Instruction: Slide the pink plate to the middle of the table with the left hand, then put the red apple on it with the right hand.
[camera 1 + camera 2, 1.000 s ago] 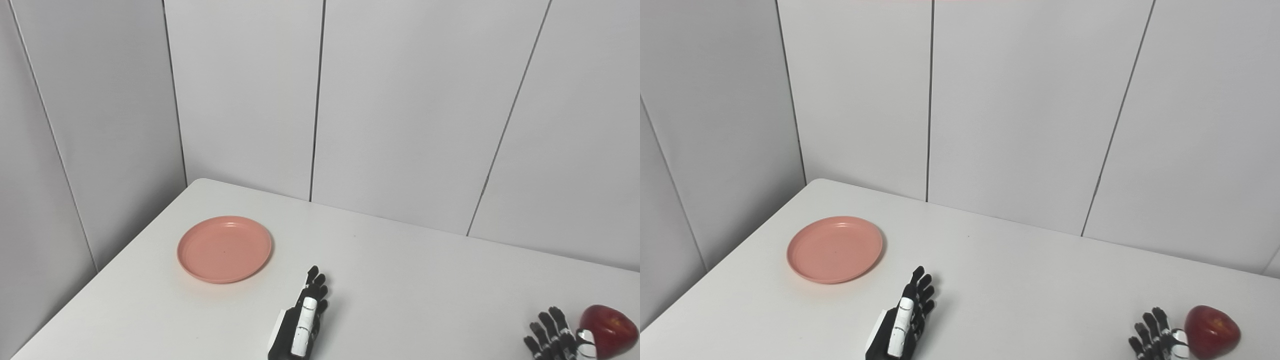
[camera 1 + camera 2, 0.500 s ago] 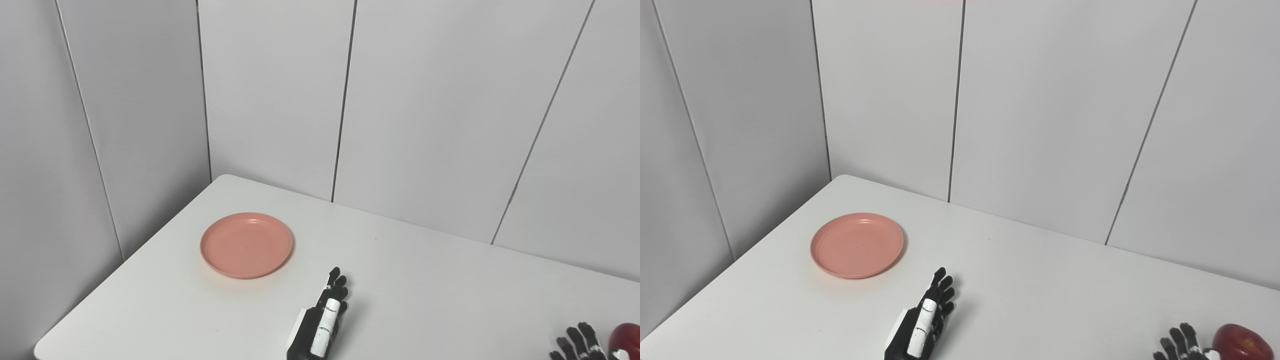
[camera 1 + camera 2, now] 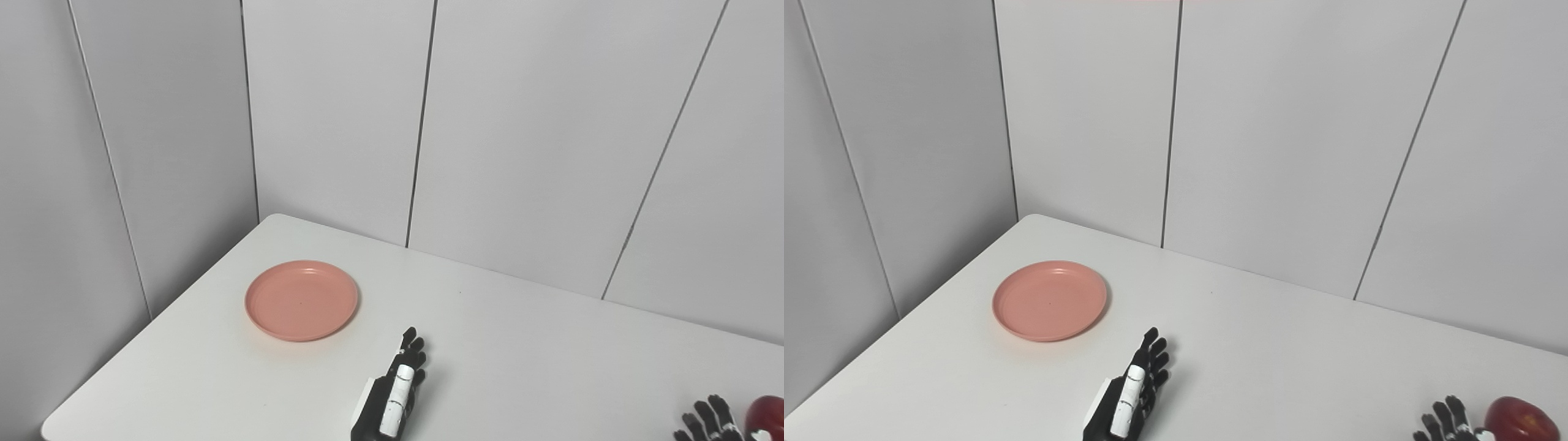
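Pink and empty, the plate is my landmark here: it lies flat on the white table, toward that table's far left corner, and I place everything else from it.

My left hand sits near the plate's near-right side, apart from the rim and touching nothing that I can see. It stands edge-on to the cameras, thumb side up, with its fingers extended and held close together, pointing away from me toward the wall. It holds nothing.

Well to the right of the plate, across a wide stretch of bare tabletop, the red apple rests on the table at the lower right corner of the right eye view; in the left eye view only a sliver of it shows at the frame edge. It is well apart from the plate.

My right hand is just to the plate side of the apple, right beside it. I see only the upper parts of its fingers, which rise slightly fanned apart; the palm and thumb are cut off by the bottom edge. From the little that shows, I cannot tell whether the hand touches the apple or whether it is closing on it.

Behind the plate, grey wall panels with dark vertical seams meet at a corner beyond the table's far left end.
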`<control>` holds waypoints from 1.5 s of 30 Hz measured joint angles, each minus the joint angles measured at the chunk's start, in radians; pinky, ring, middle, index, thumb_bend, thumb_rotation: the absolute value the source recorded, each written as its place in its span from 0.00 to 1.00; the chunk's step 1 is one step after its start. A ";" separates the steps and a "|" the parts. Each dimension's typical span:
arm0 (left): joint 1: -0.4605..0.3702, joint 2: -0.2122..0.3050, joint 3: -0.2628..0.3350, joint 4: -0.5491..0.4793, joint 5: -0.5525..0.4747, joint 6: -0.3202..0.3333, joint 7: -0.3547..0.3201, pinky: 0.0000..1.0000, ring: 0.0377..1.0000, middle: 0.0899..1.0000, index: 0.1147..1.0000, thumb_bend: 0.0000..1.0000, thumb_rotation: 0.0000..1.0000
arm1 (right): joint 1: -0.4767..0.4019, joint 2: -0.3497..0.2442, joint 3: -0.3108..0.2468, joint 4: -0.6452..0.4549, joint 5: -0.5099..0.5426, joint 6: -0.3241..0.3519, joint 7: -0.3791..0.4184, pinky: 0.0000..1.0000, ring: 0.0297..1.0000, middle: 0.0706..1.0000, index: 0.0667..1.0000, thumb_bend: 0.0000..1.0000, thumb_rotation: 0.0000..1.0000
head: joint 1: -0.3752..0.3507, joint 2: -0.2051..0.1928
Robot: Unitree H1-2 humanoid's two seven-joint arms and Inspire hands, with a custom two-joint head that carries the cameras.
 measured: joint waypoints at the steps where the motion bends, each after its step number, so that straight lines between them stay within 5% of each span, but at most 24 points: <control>1: 0.000 0.000 0.000 0.000 0.000 0.000 0.000 1.00 1.00 1.00 1.00 0.72 0.95 | 0.001 0.001 0.001 -0.002 -0.006 0.000 -0.001 1.00 1.00 1.00 1.00 0.89 1.00 | -0.003 0.002; 21: -0.001 0.023 0.064 -0.072 -0.001 0.052 -0.011 1.00 0.95 0.94 1.00 0.79 0.96 | 0.009 0.020 0.010 -0.026 -0.026 0.000 -0.025 1.00 1.00 1.00 1.00 0.86 1.00 | -0.023 0.000; 30: -0.102 0.104 0.074 -0.121 -0.016 0.099 -0.038 0.97 0.88 0.89 0.95 0.83 0.95 | 0.013 0.025 0.014 -0.031 -0.027 0.000 -0.033 1.00 1.00 1.00 1.00 0.87 1.00 | -0.025 0.000; 40: -0.199 0.134 0.154 -0.201 -0.050 0.177 -0.024 0.98 0.91 0.90 0.95 0.84 0.95 | 0.014 0.023 0.018 -0.034 -0.028 0.000 -0.034 1.00 1.00 1.00 1.00 0.84 1.00 | -0.029 -0.002; 45: -0.234 0.155 0.174 -0.210 -0.065 0.204 -0.024 0.91 0.85 0.85 0.87 0.85 0.98 | 0.014 0.024 0.019 -0.034 -0.028 0.000 -0.034 1.00 1.00 1.00 1.00 0.82 1.00 | -0.032 -0.006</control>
